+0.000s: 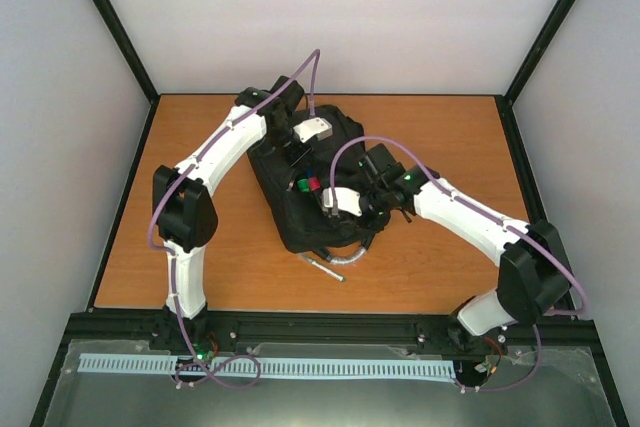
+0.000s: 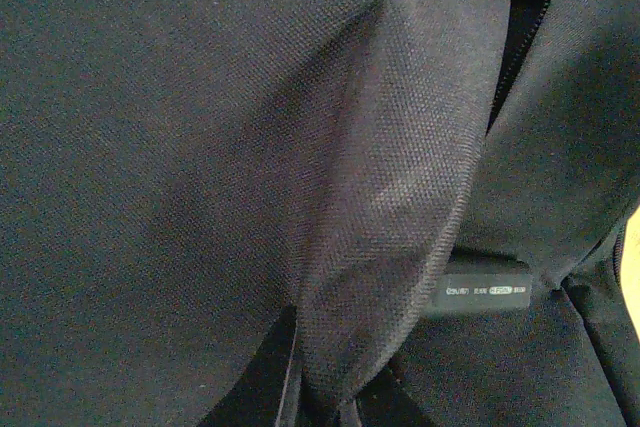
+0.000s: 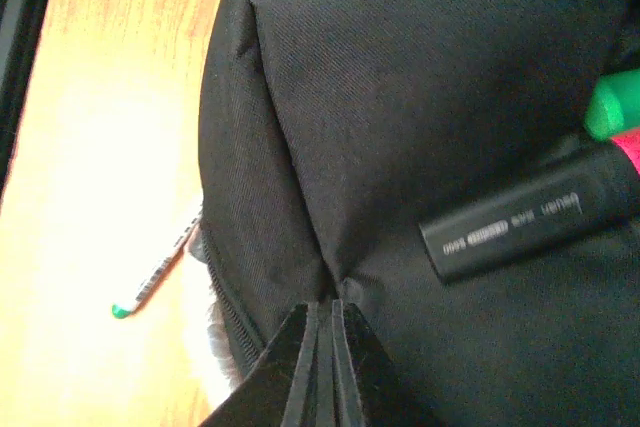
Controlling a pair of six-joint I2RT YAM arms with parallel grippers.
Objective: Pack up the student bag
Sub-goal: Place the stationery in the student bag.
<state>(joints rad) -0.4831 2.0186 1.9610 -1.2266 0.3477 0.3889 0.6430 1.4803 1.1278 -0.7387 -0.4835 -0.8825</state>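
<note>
A wooden table (image 1: 430, 277) is seen from above, with two white robot arms bolted at its 6 o'clock edge. The student bag (image 1: 300, 217), a large black fabric backpack, lies flat at the centre of the table. Its long side runs roughly from 12 to 6 o'clock, and both arms reach over it. A grey-silver loop handle (image 1: 350, 255) curls out from its 6 o'clock end.

The left arm rises from 7 o'clock and bends over the bag's 12 o'clock end. Its wrist camera shows the left gripper (image 2: 318, 402) clenched on a raised fold of the bag's black cloth. The ridge of cloth narrows down between the two dark fingers, though they are dim and hard to make out.

The right arm comes in from 4 o'clock to the bag's 3 o'clock side. The right gripper (image 3: 325, 309) has its black fingers pressed together, pinching a pucker of the bag's fabric at their tips.

A black marker (image 3: 530, 222) with small white print lies on top of the bag, at 11 o'clock from the right gripper's fingers. It has a red end (image 3: 628, 152), and a green piece (image 3: 610, 112) sits just beside that at 9 o'clock.

A thin pen (image 3: 150, 282) with a green tip lies on the bare wood near the bag's zipper edge (image 3: 228, 319), at 6 o'clock from the right gripper.
</note>
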